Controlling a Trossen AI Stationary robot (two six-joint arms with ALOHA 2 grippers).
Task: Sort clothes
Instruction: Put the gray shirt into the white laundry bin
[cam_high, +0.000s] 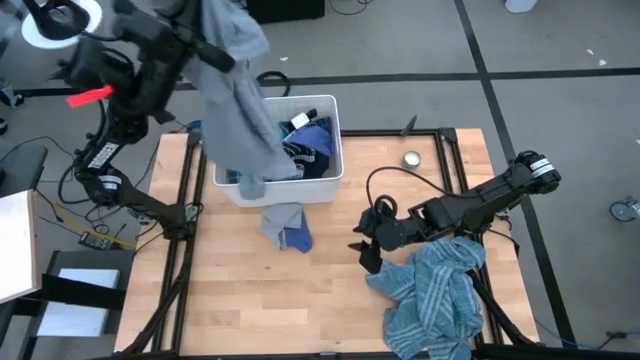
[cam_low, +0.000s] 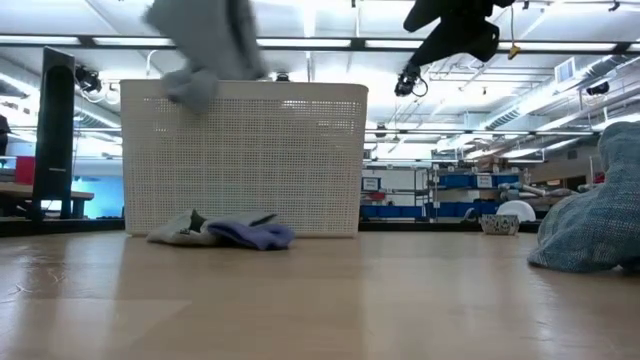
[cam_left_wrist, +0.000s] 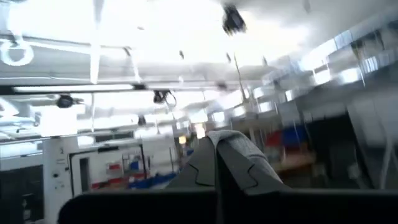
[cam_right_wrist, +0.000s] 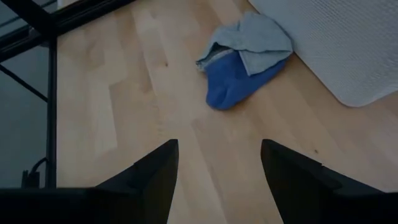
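My left gripper (cam_high: 205, 48) is raised high over the white bin (cam_high: 333, 150) and is shut on a grey garment (cam_high: 240, 110). The garment also shows blurred in the low view (cam_low: 205, 50). The bin holds blue plaid and dark pieces (cam_high: 305, 140). A small grey and a small blue piece (cam_high: 285, 228) lie on the table against the bin's near wall, and they show in the right wrist view (cam_right_wrist: 245, 53). My right gripper (cam_right_wrist: 217, 168) is open and empty above the table, beside the turquoise shirt (cam_high: 435, 295), which lies heaped on the table. My left gripper pinches a bunched fold of the grey garment near its upper end (cam_left_wrist: 239, 152) between its two shut fingers. The garment hangs slack below the gripper. Its lower end (cam_high: 252, 182) is over the bin's left part. Whether it touches the bin cannot be told.
A small round metal object (cam_high: 411, 158) sits right of the bin. Black frame rails (cam_high: 445, 160) run along the table's sides. A black cable loop (cam_high: 385, 185) lies by my right arm. Bare wood (cam_high: 250, 300) lies at the near left.
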